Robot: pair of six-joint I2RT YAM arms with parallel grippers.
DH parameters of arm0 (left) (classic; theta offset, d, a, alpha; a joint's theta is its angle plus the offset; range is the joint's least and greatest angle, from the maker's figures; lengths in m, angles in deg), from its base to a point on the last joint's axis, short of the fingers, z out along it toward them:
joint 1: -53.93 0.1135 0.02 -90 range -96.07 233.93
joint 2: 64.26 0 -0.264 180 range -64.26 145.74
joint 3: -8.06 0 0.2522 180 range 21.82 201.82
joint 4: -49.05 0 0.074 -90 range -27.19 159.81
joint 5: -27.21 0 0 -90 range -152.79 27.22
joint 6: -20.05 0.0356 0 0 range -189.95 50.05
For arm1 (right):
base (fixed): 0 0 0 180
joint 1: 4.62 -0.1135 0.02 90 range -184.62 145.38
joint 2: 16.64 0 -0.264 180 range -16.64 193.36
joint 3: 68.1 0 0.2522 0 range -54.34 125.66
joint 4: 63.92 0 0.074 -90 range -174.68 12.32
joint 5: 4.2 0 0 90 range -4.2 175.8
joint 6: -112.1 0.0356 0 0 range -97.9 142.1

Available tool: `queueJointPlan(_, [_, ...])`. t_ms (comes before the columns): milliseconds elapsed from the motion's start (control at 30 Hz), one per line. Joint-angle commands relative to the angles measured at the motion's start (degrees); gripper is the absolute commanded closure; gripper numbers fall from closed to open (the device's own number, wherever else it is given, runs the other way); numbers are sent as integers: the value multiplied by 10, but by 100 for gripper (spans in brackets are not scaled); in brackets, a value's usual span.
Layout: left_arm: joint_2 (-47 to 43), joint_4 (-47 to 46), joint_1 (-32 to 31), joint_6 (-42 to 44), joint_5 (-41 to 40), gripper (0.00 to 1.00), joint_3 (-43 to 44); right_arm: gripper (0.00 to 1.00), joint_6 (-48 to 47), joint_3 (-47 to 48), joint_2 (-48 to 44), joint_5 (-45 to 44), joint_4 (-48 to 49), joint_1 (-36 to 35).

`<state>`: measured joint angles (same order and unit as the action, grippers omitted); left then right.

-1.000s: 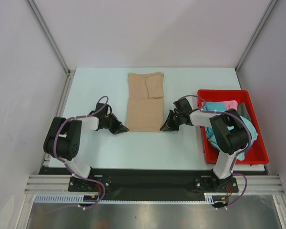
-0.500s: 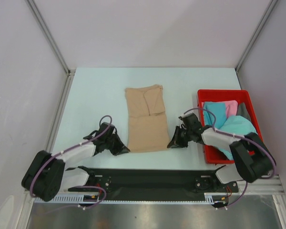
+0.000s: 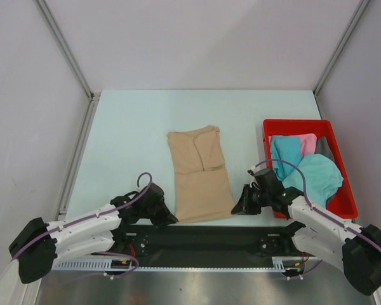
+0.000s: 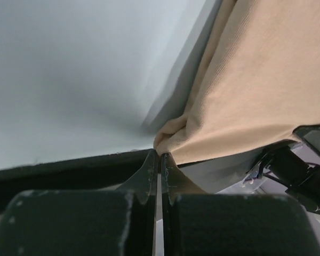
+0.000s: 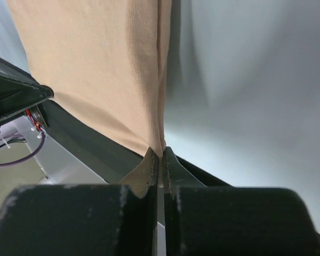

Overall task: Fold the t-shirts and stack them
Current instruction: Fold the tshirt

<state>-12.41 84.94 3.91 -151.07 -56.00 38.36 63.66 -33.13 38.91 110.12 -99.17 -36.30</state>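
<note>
Top view: a pale blue-white counter (image 3: 133, 133) enclosed on three sides by plain grey-lilac walls (image 3: 197, 38), with aluminium posts (image 3: 63, 47) at the rear corners and a black base rail (image 3: 203, 236) along the near edge. The tan t-shirt (image 3: 199, 180), folded into a long rectangle, lies flat near the counter's front centre, its near hem at the edge. The left tool (image 3: 168, 219) is pinched onto the near-left corner of the hem, and the right tool (image 3: 238, 208) onto the near-right corner. Both wrist views show the jaws drawn almost together with tan cloth caught between them (left tool (image 4: 160, 165), right tool (image 5: 159, 160)). At right stands a red plastic bin (image 3: 295, 122) holding a teal t-shirt (image 3: 317, 178) and a pink t-shirt (image 3: 309, 142), bunched together.
</note>
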Motion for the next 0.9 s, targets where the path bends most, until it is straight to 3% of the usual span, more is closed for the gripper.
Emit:
queueJointPlan(0, [-10, 107, -6, -29, -66, 100, 46, 100, -16, 21, -23, -31, -62, 6])
queueJointPlan(100, [-12, 143, 14, 4, -99, 100, 102, 100, -47, 84, 8, -26, -86, 33])
queueJointPlan(233, [32, 157, 107, 96, -78, 100, 179, 100, -95, 199, 90, -18, -108, 72])
queueJointPlan(467, [182, 156, 236, 262, -47, 100, 369, 100, -148, 420, 282, -15, -114, 101])
queueJointPlan(633, [318, 139, 292, 315, -5, 100, 488, 100, -156, 574, 417, -3, -122, 123])
queueJointPlan(867, [422, 129, 331, 342, 20, 100, 586, 100, -162, 726, 542, 24, -140, 138])
